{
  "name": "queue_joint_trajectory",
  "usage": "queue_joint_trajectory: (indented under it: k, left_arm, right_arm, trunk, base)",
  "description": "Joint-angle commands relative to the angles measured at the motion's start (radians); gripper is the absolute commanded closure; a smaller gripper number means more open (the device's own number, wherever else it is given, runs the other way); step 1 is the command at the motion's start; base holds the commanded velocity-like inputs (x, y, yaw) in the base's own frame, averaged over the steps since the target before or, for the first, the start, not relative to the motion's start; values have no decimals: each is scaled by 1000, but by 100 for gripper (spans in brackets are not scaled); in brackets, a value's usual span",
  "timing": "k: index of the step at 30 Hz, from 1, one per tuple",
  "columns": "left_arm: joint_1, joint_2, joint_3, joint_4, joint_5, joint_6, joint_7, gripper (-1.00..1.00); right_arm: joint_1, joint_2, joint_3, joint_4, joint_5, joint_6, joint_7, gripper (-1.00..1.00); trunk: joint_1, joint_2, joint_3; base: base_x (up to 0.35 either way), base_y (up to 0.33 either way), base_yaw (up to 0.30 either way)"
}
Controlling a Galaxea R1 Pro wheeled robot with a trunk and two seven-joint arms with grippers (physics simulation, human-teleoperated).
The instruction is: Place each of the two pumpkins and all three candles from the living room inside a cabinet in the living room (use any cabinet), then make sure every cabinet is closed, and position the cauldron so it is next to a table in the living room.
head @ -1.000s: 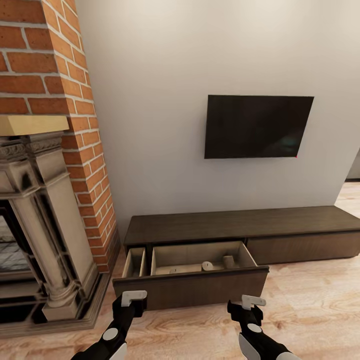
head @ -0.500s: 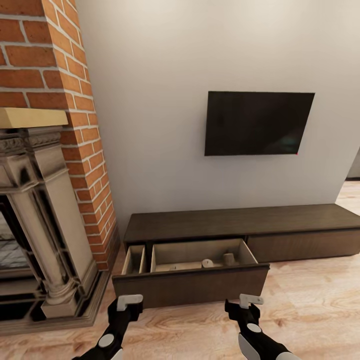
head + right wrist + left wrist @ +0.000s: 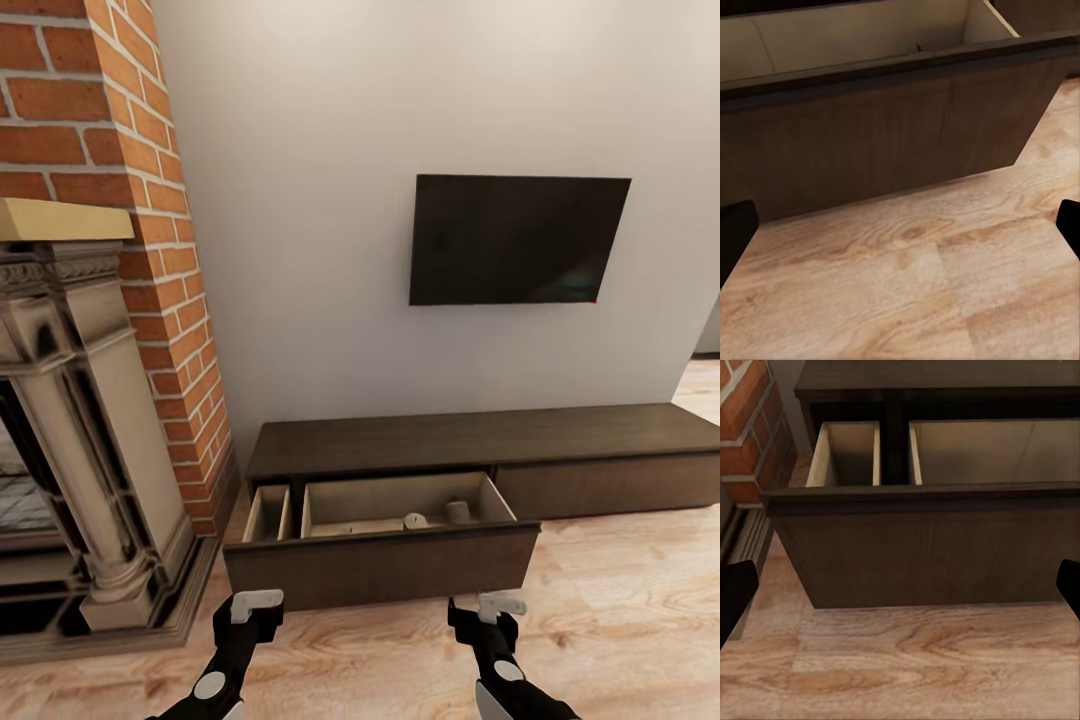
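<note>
A long, low dark brown wood cabinet (image 3: 480, 455) is standing with one drawer pulled open, three stubby beige candles (image 3: 415, 521) sitting inside. Just before its front, the left gripper (image 3: 256, 604) and right gripper (image 3: 500, 606) are hovering spread, holding nothing. Pushing unevenly risks skewing the drawer or tipping candles.

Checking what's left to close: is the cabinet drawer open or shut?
Open: the drawer stands pulled out from the cabinet, its beige inside showing.

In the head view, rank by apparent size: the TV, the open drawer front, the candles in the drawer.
1. Open drawer front, though nearness to the camera enlarges it.
2. TV, roughly comparable.
3. Candles, far the smallest.
</note>
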State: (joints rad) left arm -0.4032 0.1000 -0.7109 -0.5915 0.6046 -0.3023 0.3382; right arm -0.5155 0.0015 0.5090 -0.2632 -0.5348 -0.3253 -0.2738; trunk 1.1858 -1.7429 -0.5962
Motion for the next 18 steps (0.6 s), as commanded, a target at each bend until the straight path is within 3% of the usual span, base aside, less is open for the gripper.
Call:
queue_joint_trajectory:
  k: [1,18]
  left_arm:
    - [-1,1,-9,-1,7,-5,7,-100]
    - [-1,1,-10,1,6,-17,7,-100]
  right_arm:
    - [-1,0,8,1,-8,-4,-5,-100]
    - [1,0,8,9,-7,-6,-5,-100]
  trunk:
    - [4,-8,-4]
    - [69,-127,-58]
  base:
    - [0,0,0]
    - [0,0,0]
